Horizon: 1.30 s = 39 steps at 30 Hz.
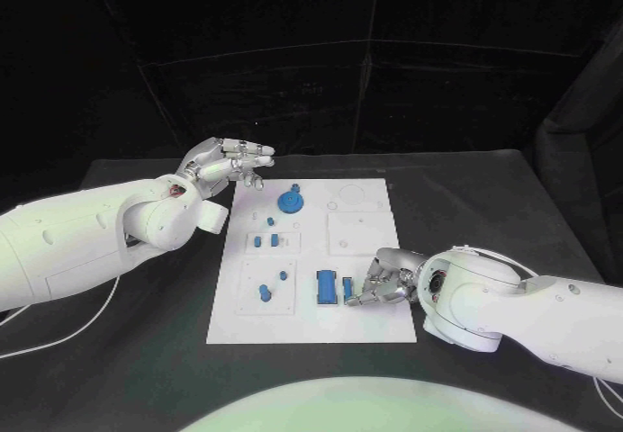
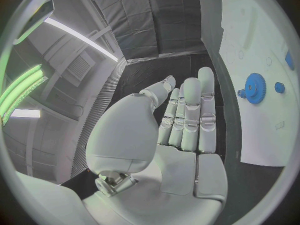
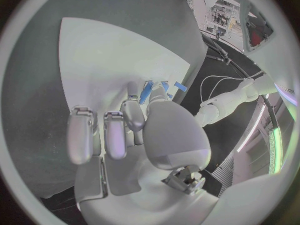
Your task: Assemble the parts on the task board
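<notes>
1. The white task board (image 1: 370,324) is seen in the middle of the head view, lying flat on the black surface (image 1: 519,193).
2. The left robot hand (image 1: 231,164) is seen at the upper left of the board, just off its top-left corner. Its fingers (image 2: 190,112) are stretched out straight and close side by side, and nothing is held in them.
3. A blue gear (image 1: 293,201) is seen on the upper part of the board, just right of the left robot hand; in the left wrist view it (image 2: 254,87) lies on the white plate to the right of the fingers.
4. Small blue pegs (image 1: 273,239) are seen standing in the left column of the board, and another blue piece (image 1: 265,292) lower down.
5. A blue rectangular block (image 1: 325,286) lies in the lower middle of the board.
6. The right robot hand (image 1: 384,281) is seen at the board's lower right edge, fingers curled down beside a narrow blue part (image 1: 348,288). That part is not pinched.
</notes>
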Tool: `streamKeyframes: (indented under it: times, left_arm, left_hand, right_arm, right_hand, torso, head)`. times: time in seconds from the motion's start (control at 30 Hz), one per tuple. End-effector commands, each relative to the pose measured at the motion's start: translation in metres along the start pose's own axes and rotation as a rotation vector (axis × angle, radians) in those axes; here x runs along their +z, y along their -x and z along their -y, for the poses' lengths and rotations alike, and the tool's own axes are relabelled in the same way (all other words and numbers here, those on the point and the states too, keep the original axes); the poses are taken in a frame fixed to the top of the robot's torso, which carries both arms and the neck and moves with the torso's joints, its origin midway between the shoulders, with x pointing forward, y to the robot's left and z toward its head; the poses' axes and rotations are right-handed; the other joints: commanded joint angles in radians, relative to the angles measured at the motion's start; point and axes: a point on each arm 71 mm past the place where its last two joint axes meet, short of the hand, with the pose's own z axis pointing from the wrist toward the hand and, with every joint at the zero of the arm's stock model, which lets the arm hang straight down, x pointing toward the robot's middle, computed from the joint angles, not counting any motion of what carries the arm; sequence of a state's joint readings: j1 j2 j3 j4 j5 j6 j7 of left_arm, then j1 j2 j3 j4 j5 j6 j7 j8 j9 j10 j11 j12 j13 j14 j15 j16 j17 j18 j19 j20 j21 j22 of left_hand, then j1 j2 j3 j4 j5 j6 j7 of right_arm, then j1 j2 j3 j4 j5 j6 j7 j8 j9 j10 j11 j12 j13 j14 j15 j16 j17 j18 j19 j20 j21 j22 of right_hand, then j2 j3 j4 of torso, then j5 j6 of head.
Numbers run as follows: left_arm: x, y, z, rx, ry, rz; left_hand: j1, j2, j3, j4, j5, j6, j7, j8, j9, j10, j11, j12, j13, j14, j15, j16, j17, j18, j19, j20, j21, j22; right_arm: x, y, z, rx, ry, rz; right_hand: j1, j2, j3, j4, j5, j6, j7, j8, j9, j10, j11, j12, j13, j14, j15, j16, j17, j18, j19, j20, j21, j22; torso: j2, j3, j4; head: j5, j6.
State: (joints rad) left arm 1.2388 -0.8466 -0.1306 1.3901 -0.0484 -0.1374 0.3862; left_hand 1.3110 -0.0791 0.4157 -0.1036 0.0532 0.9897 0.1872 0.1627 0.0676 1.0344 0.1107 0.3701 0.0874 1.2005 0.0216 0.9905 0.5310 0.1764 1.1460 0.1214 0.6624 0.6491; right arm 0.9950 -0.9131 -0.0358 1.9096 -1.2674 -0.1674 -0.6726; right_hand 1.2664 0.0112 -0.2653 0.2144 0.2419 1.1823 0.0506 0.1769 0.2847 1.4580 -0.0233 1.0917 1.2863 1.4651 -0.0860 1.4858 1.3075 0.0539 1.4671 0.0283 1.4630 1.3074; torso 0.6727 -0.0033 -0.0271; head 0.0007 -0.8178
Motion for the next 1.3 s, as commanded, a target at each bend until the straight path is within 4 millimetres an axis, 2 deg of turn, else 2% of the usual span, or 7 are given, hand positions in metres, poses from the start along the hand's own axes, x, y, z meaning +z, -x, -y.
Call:
streamKeyframes:
  times: [0.03,0.23,0.33,0.53,1.07,1.2,1.3]
  left_arm:
    - [0.0001,-0.0006,0.0012,-0.005,-0.004,-0.008]
    - [-0.0002,-0.0003,0.0012,-0.005,-0.003,-0.007]
    - [-0.0002,-0.0003,0.0011,-0.005,-0.003,-0.007]
    - [-0.0001,-0.0004,0.0011,-0.005,-0.003,-0.007]
    - [-0.0003,-0.0007,0.0011,-0.006,-0.003,-0.009]
    - [-0.0006,-0.0002,0.0012,-0.005,-0.003,-0.008]
    - [-0.0007,-0.0001,0.0012,-0.006,-0.003,-0.008]
  left_hand:
    - [0.002,0.009,-0.004,0.0,0.0,-0.007,0.0,0.004,0.0,-0.008,0.0,0.002,-0.001,-0.007,0.003,-0.006,-0.001,0.006,-0.006,0.002,-0.005,-0.001]
    - [0.002,0.009,-0.004,0.0,0.0,-0.007,0.0,0.004,0.0,-0.008,0.0,0.002,-0.001,-0.007,0.003,-0.006,-0.001,0.006,-0.006,0.002,-0.005,-0.001]
    - [0.002,0.009,-0.004,0.0,0.0,-0.007,0.0,0.004,0.0,-0.008,0.0,0.002,-0.001,-0.007,0.003,-0.006,-0.001,0.006,-0.006,0.002,-0.005,-0.001]
    - [0.002,0.009,-0.004,0.0,0.0,-0.007,0.0,0.004,0.0,-0.008,0.0,0.002,-0.001,-0.007,0.003,-0.006,-0.001,0.006,-0.006,0.002,-0.005,-0.001]
    - [0.002,0.009,-0.004,0.0,0.0,-0.007,0.0,0.004,0.0,-0.008,0.0,0.002,-0.001,-0.007,0.003,-0.006,-0.001,0.006,-0.006,0.002,-0.005,-0.001]
    - [0.002,0.009,-0.004,0.0,0.0,-0.007,0.0,0.004,0.0,-0.008,0.0,0.002,-0.001,-0.007,0.003,-0.006,-0.001,0.006,-0.006,0.002,-0.005,-0.001]
    - [0.002,0.009,-0.004,0.0,0.0,-0.007,0.0,0.004,0.0,-0.008,0.0,0.002,-0.001,-0.007,0.003,-0.006,-0.001,0.006,-0.006,0.002,-0.005,-0.001]
  right_arm:
    - [0.0014,0.0008,-0.0002,-0.01,0.001,0.006]
    - [0.0039,0.0024,0.0014,-0.004,-0.014,0.022]
    - [0.0052,0.0026,0.002,-0.006,-0.018,0.021]
    - [0.0065,0.0019,0.0008,-0.014,-0.012,0.012]
    - [0.0083,0.0039,-0.0025,-0.014,0.003,0.049]
    - [0.0063,0.0037,-0.0028,-0.003,0.028,0.041]
    - [0.0035,0.0029,-0.0027,0.01,0.062,0.022]
  right_hand:
    - [0.004,0.005,0.003,-0.006,-0.004,-0.002,0.004,-0.005,0.002,0.002,0.001,-0.001,0.0,0.079,0.0,0.0,0.139,-0.01,0.018,-0.005,-0.001,0.059]
    - [-0.009,0.028,0.0,0.006,0.015,-0.001,0.003,-0.005,0.006,0.003,0.001,-0.003,0.0,0.08,0.0,0.001,0.14,-0.01,0.019,-0.004,0.0,0.06]
    - [-0.006,0.031,0.001,0.004,0.02,-0.001,0.003,-0.005,0.008,0.003,0.0,-0.003,0.001,0.08,-0.001,0.001,0.14,-0.01,0.019,-0.004,0.0,0.061]
    - [0.052,0.015,0.002,-0.044,-0.032,-0.004,0.004,-0.006,0.014,0.002,0.0,-0.001,0.003,0.079,-0.001,0.0,0.139,-0.01,0.018,-0.005,-0.001,0.059]
    - [0.049,0.018,-0.004,-0.048,-0.018,-0.006,0.005,-0.008,0.018,0.001,0.002,0.0,0.006,0.079,0.0,-0.002,0.137,-0.009,0.018,-0.004,-0.002,0.058]
    - [0.015,0.005,-0.026,-0.034,-0.009,-0.011,0.008,-0.012,0.02,-0.001,0.004,-0.005,0.004,0.078,0.002,-0.006,0.132,-0.008,0.016,-0.002,-0.005,0.054]
    - [-0.014,-0.014,-0.044,-0.017,-0.043,-0.022,0.011,-0.017,0.021,-0.006,0.007,-0.017,-0.001,0.076,0.005,-0.011,0.125,-0.007,0.012,0.0,-0.009,0.048]
  torso:
    - [0.001,0.0,0.0004]
    - [0.0,0.0004,-0.0003]
    - [0.001,0.0008,-0.0006]
    - [0.0,0.0008,-0.0002]
    - [0.0,0.0002,0.0007]
    - [-0.001,0.0008,-0.0002]
    - [0.0,0.0013,0.0]
  head:
    - [0.002,-0.003]
    - [0.003,-0.004]
    - [0.003,-0.004]
    - [0.003,-0.004]
    - [-0.001,-0.003]
    - [0.001,-0.002]
    - [0.002,-0.001]
